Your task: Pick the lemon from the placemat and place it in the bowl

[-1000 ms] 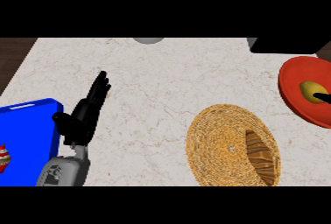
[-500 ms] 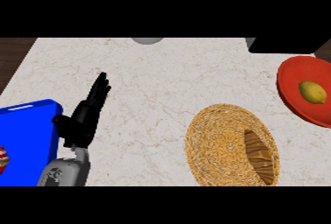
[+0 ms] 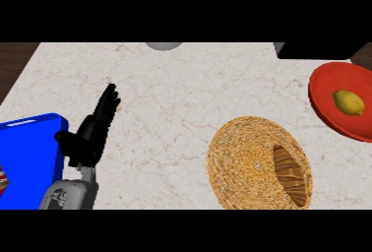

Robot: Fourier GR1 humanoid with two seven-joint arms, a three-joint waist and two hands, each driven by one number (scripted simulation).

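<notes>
Resting left hand (image 3: 91, 135), fingers (image 3: 108, 101) straight, holding nothing; lemon (image 3: 349, 102) in red bowl (image 3: 330, 110); woven placemat (image 3: 247, 157) nearby.

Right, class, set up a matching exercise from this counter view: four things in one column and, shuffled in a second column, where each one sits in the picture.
Column one:
1. lemon
2. woven placemat
3. blue tray
4. left robot hand

Column two:
A. at the left edge of the view
B. in the red bowl, at the right
C. lower middle of the marble counter
D. open, fingers up, just right of the tray

Pairs: 1-B, 2-C, 3-A, 4-D
</notes>
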